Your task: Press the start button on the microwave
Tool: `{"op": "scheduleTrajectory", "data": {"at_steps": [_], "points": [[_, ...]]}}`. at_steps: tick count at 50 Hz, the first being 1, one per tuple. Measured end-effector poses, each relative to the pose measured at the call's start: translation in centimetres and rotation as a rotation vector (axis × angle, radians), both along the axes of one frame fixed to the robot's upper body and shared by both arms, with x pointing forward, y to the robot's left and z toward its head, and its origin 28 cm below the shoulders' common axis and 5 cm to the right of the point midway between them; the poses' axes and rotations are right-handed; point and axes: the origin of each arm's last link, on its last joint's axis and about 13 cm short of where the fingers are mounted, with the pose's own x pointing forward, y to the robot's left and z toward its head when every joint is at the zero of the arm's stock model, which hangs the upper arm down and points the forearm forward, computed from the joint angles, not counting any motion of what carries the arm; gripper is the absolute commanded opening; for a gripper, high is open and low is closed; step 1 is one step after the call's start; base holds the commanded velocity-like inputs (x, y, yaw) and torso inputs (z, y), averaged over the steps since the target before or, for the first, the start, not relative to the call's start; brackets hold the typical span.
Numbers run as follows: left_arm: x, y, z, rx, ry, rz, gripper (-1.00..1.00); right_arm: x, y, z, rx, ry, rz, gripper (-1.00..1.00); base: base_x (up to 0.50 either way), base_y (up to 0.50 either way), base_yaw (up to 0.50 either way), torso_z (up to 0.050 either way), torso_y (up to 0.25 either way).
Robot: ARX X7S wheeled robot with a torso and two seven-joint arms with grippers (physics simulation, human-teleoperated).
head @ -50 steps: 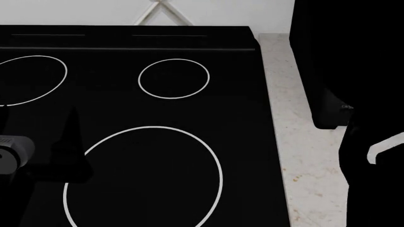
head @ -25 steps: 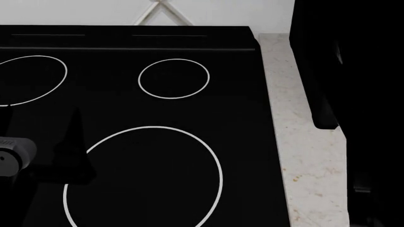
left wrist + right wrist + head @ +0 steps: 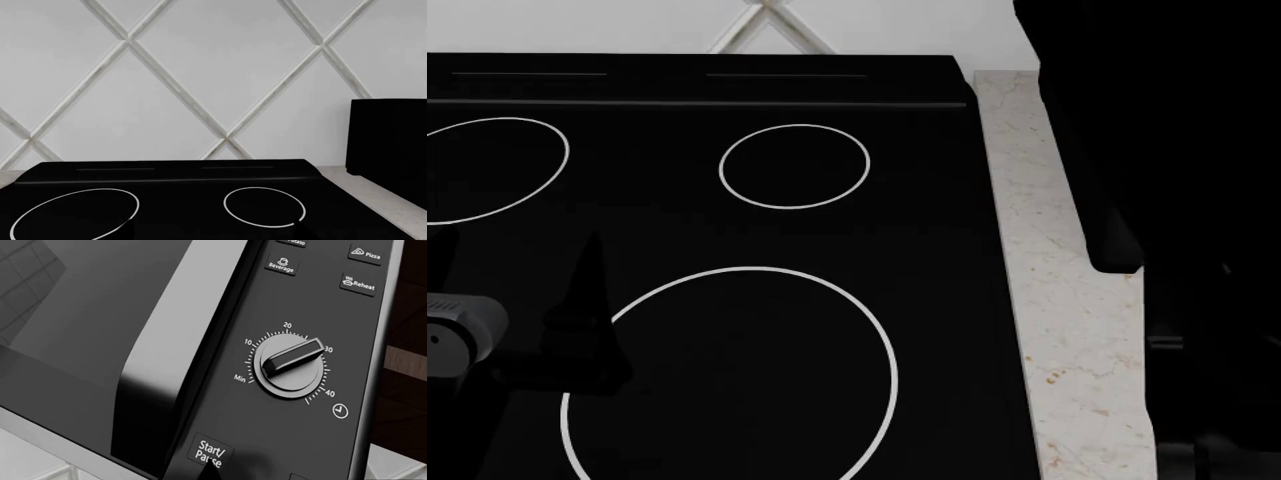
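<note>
Right wrist view close on glossy black microwave control panel [image 3: 313, 405]. Readable labels: "Start/Pause" button [image 3: 212, 454], "Beverage" [image 3: 281, 265], "Pizza" [image 3: 366, 254], "Reheat" [image 3: 358, 284], partly cut "Potato". One round black timer dial [image 3: 289, 364], marks Min, 10, 20, 30, 40, pointer near 30.

Dark fingertip [image 3: 230, 471] just beside Start/Pause label; right gripper opening: cannot tell.

Head view: black glass cooktop [image 3: 934, 260], three white burner rings, speckled beige counter [image 3: 1061, 300], black microwave body [image 3: 1161, 130] at right. Left gripper [image 3: 574, 340] over cooktop, opening unclear.

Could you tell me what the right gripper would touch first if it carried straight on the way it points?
Probably the microwave's Start/Pause button: a dark tip sits just at its lower edge, though the remaining depth is unclear.
</note>
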Motion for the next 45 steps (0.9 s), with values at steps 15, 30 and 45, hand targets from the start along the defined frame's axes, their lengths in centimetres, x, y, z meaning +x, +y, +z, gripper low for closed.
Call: {"op": "scheduleTrajectory", "data": {"at_steps": [15,30,45], "points": [[0.0,0.2,-0.3,-0.005,0.005,0.003,1.0,1.9,0.2,0.3,-0.002,0.038,0.003,-1.0,0.0,0.0,0.0,0.0,0.0],[0.1,0.4,-0.5,-0.01,0.014,0.008,1.0,4.3,0.3,0.8,-0.005,0.068,-0.01,-1.0,0.0,0.0,0.0,0.0,0.0],[0.1,0.5,-0.6,-0.011,0.017,0.012,1.0,5.8,0.1,1.1,-0.002,0.082,-0.022,-1.0,0.0,0.0,0.0,0.0,0.0]]}}
